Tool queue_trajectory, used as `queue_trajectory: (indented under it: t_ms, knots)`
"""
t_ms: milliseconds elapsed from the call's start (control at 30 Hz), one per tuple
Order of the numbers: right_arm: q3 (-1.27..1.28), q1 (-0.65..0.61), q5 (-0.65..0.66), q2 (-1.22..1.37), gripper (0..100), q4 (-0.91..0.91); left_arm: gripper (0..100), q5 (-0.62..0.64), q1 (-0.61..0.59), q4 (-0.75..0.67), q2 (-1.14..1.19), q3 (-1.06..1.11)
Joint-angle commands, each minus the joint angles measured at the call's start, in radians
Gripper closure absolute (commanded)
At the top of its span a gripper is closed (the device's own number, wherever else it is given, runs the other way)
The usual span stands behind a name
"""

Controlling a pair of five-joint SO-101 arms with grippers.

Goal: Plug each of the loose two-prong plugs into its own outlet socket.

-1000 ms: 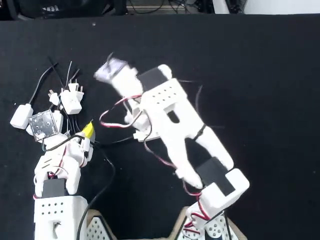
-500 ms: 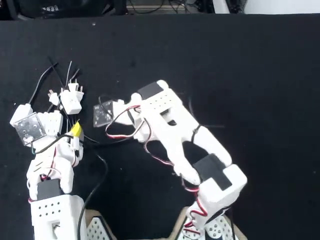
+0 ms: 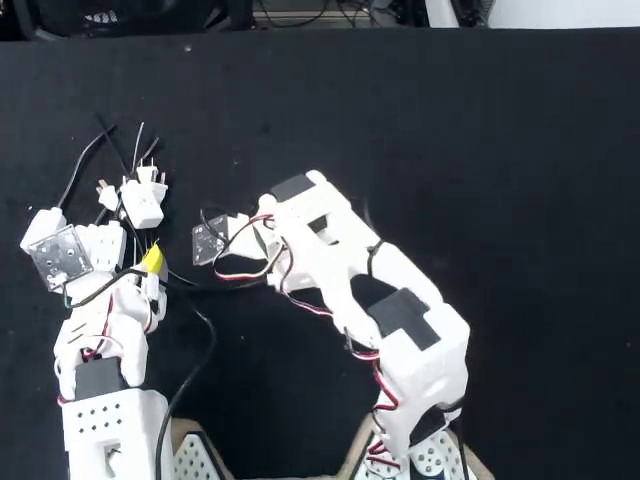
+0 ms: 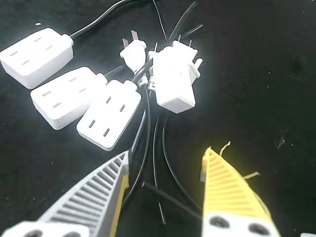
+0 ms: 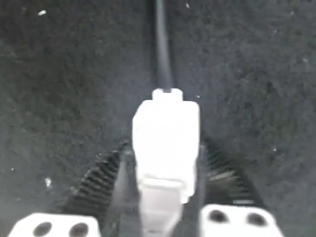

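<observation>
Three white outlet sockets lie side by side in the left wrist view: one (image 4: 34,57), a second (image 4: 64,96) and a third (image 4: 108,113). Just beyond them sit a small two-prong plug (image 4: 133,52) and a bulkier white plug cluster (image 4: 173,79), prongs pointing away. My left gripper (image 4: 165,154) is open above the black cords, short of the sockets. My right gripper (image 5: 165,144) is closing on a white plug (image 5: 166,123) whose black cord runs away over the mat. From above, the plug cluster (image 3: 143,200) lies at the far left, with the right gripper (image 3: 222,238) to its right.
Black cords (image 4: 153,148) trail across the black mat (image 3: 480,150) under the left gripper. The left arm (image 3: 100,340) stands at the near left, the right arm (image 3: 340,270) stretches across the middle. The right half of the mat is bare.
The right arm has swung down and back toward the near side, bringing its gripper low over a lone white plug. The left arm shifted slightly left, then held still.
</observation>
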Motion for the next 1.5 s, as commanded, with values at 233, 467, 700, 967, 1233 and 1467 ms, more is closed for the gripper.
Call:
queue_trajectory:
  t_ms: [233,467,700,967,1233,1467]
  knots:
    - [-0.331,0.506,-0.319,-0.163,98.1,0.014,77,0.006,-0.002,-0.003,-0.009,-0.051]
    - [-0.630,0.819,-0.542,0.027,98.2,0.089,77,0.005,-0.002,-0.003,-0.009,-0.050]
    - [-0.978,0.980,-0.551,0.331,98.2,0.138,77,0.003,-0.002,-0.003,-0.009,-0.050]
    - [-1.357,1.080,-0.552,0.671,98.2,0.137,77,0.006,-0.002,-0.003,-0.009,-0.048]
    - [-1.627,1.091,-0.624,0.891,97.6,0.137,77,0.006,-0.002,-0.003,-0.009,-0.047]
    - [-1.658,1.059,-0.671,0.917,80.3,0.172,77,0.006,-0.002,-0.003,-0.009,-0.045]
